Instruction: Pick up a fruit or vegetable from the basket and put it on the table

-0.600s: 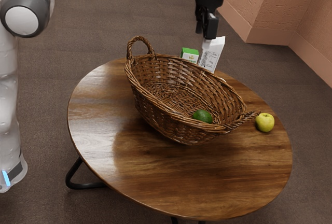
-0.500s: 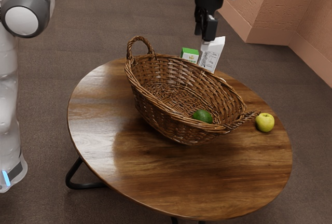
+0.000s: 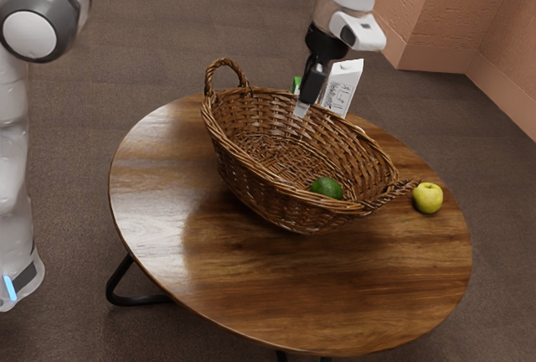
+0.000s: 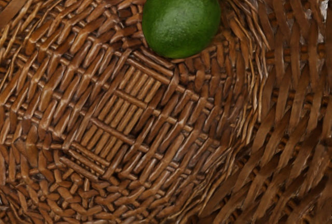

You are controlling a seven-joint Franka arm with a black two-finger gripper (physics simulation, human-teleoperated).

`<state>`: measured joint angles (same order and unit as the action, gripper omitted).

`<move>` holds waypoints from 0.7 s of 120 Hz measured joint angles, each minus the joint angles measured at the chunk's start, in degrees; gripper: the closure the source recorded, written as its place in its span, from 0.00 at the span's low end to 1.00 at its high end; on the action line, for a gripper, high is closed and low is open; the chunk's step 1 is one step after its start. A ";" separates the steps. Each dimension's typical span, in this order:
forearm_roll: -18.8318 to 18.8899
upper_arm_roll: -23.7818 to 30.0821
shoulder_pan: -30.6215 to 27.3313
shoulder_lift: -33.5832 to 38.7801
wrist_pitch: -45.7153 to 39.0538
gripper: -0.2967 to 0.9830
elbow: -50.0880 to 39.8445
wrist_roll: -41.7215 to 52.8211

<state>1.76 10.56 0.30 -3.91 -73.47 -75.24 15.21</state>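
Note:
In the exterior view my gripper (image 3: 302,109) points down over the basket's far rim, above and apart from the green fruit (image 3: 327,188); whether it is open or shut cannot be told. The wicker basket (image 3: 268,198) stands on the round wooden table (image 3: 285,287). That fruit lies inside, at the end toward the exterior view's right, partly hidden by the near rim. Seen from my hand, the smooth, oval green fruit (image 4: 181,17) rests on the woven basket floor (image 4: 124,115) close to the curving wall.
A yellow-green apple (image 3: 427,198) sits on the table beside the basket's right-hand handle in the exterior view. Behind the basket stand a white carton (image 3: 342,87) and a green-topped box (image 3: 296,84), the box partly hidden by my gripper. A tall handle (image 3: 226,65) rises at the other end.
My gripper has come down and shifted toward the exterior view's left, from above the white carton to the basket's far rim. The basket, green fruit and apple have stayed put.

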 joint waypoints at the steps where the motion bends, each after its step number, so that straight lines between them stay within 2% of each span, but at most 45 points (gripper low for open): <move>1: 0.03 -0.01 0.14 0.11 -0.32 0.23 -0.59 0.41; 12: 2.17 -0.16 0.41 1.80 -4.46 0.23 -6.21 4.83; 32: 5.20 -0.16 -1.26 2.25 -12.09 0.23 -10.83 11.89; 74: 1.24 1.27 -5.42 1.53 -19.19 0.23 -13.58 20.65; 84: 1.10 1.97 -3.97 -0.04 -20.33 0.23 -13.43 21.48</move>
<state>2.86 12.53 -3.67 -3.95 -93.79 -88.67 36.69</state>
